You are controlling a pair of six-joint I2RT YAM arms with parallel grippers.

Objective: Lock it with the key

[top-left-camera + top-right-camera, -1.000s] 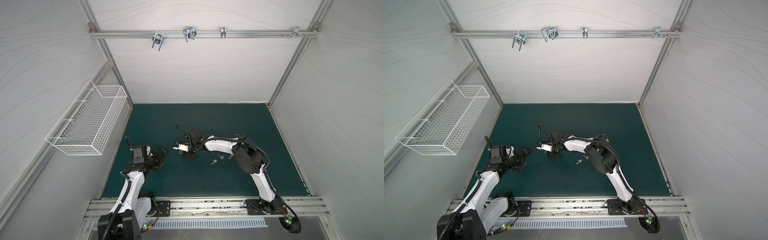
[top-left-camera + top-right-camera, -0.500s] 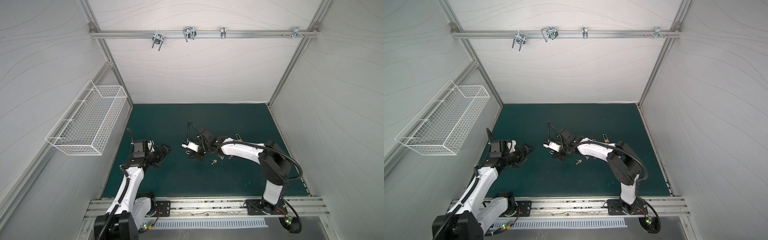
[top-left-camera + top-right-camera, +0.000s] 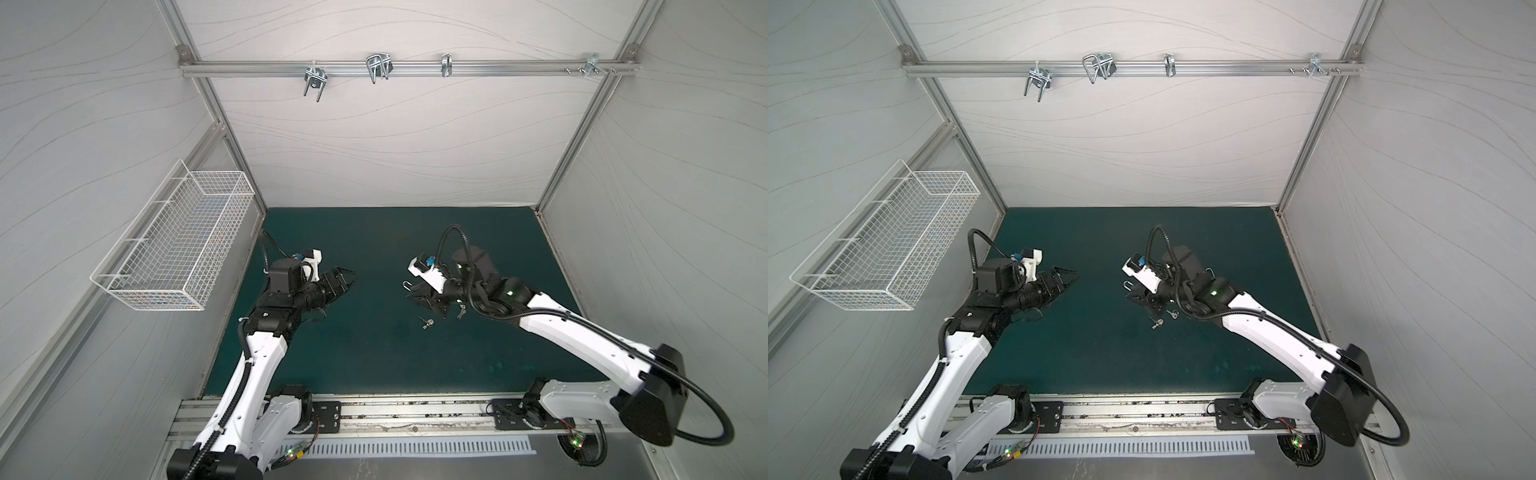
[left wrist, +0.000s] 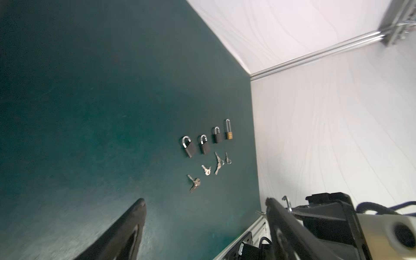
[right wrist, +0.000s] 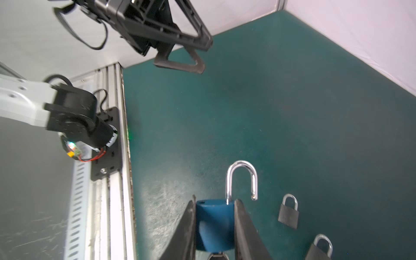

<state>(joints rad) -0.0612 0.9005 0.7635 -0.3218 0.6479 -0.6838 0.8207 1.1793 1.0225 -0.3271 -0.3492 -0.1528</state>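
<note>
The left wrist view shows four padlocks (image 4: 204, 145) in a row on the mat (image 4: 90, 90), with four key bunches (image 4: 206, 170) beside them; both top views show only two bunches. The right wrist view shows plainly a fifth, blue padlock (image 5: 213, 222), shackle open, clamped in the right gripper (image 5: 215, 200). The left gripper (image 4: 204, 200) is spread wide and empty.

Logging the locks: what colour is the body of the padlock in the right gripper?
Blue: the padlock shows best in the right wrist view.

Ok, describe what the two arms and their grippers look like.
The left arm and right arm: white shells, black joints, ribbed black cables alongside. A green light glows near the right wrist. The left gripper and right gripper: black, tapered, open-framed fingers, white camera mounts.
</note>
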